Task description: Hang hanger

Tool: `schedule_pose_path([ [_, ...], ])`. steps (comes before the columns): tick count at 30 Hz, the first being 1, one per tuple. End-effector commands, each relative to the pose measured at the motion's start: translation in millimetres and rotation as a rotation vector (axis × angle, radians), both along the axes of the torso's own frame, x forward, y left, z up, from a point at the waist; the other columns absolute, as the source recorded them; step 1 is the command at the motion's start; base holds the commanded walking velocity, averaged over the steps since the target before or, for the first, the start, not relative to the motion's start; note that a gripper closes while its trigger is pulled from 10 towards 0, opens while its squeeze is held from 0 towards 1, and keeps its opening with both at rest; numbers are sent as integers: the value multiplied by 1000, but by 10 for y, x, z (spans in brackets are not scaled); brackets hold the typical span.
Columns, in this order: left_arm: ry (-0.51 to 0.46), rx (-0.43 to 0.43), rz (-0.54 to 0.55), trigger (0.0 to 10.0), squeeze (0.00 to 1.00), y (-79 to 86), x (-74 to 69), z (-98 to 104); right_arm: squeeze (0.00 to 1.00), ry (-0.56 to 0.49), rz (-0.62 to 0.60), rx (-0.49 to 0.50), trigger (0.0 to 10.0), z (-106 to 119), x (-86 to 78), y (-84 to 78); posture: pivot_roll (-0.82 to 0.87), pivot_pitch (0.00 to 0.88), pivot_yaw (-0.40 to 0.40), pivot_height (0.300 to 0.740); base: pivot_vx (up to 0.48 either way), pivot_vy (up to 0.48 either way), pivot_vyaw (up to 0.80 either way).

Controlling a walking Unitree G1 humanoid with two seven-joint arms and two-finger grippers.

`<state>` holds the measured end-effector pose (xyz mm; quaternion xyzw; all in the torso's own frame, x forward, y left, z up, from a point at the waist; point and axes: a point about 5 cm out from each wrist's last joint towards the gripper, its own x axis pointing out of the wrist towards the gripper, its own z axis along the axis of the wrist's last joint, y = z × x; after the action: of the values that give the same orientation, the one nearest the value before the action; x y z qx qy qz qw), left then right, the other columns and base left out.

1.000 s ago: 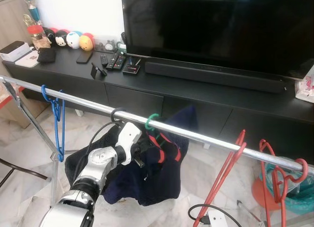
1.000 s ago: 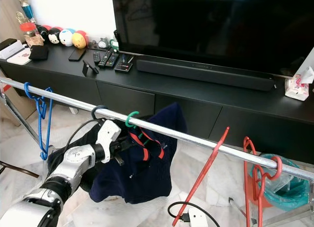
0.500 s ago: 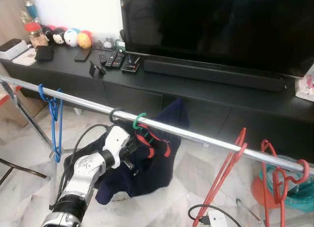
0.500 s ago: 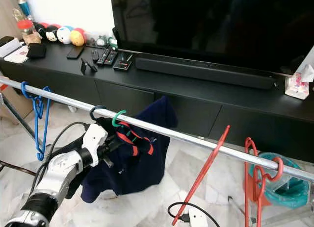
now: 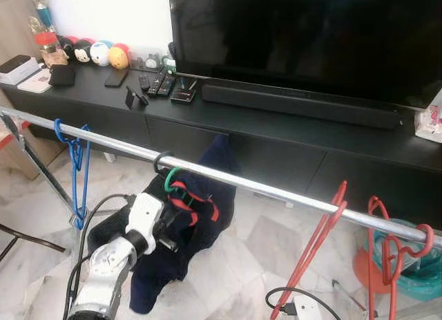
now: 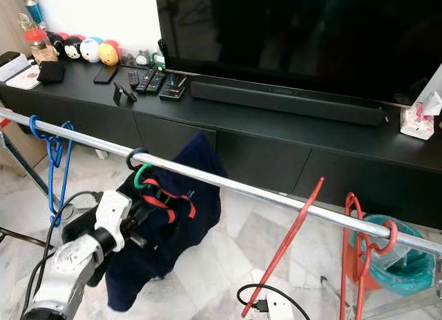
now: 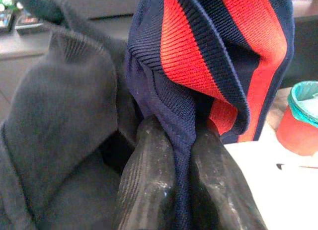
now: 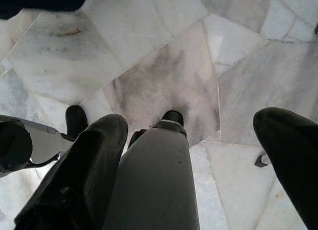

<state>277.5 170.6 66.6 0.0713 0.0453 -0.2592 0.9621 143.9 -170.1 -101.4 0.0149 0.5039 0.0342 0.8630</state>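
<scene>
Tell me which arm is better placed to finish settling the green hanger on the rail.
Left. The left gripper is shut on the navy sweater hanging from the green hanger, just below the rail. The right gripper hangs over the floor, open.

Green hanger (image 5: 170,180) just below the silver rail (image 5: 276,193), carrying a navy, red-striped garment (image 5: 183,244), hanging tilted

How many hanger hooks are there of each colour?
Blue hooks: 2
Black hooks: 1
Green hooks: 1
Red hooks: 3
Total: 7
</scene>
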Motion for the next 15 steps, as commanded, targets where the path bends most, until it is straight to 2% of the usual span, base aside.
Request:
schedule_pose_path([
  [1, -22, 0, 22, 10000, 0, 48, -9, 54, 0, -3, -18, -6, 10000, -1, -10, -24, -135, 0, -32, 740, 0, 0, 0],
  [10, 14, 17, 66, 10000, 0, 128, -46, -1, 0, -11, -25, -15, 10000, -1, -12, -21, -135, 0, -28, 740, 0, 0, 0],
  [15, 32, -20, 128, 10000, 0, 118, -34, -42, 0, -22, -39, -10, 10000, 2, -10, -17, -141, 0, -26, 740, 0, 0, 0],
])
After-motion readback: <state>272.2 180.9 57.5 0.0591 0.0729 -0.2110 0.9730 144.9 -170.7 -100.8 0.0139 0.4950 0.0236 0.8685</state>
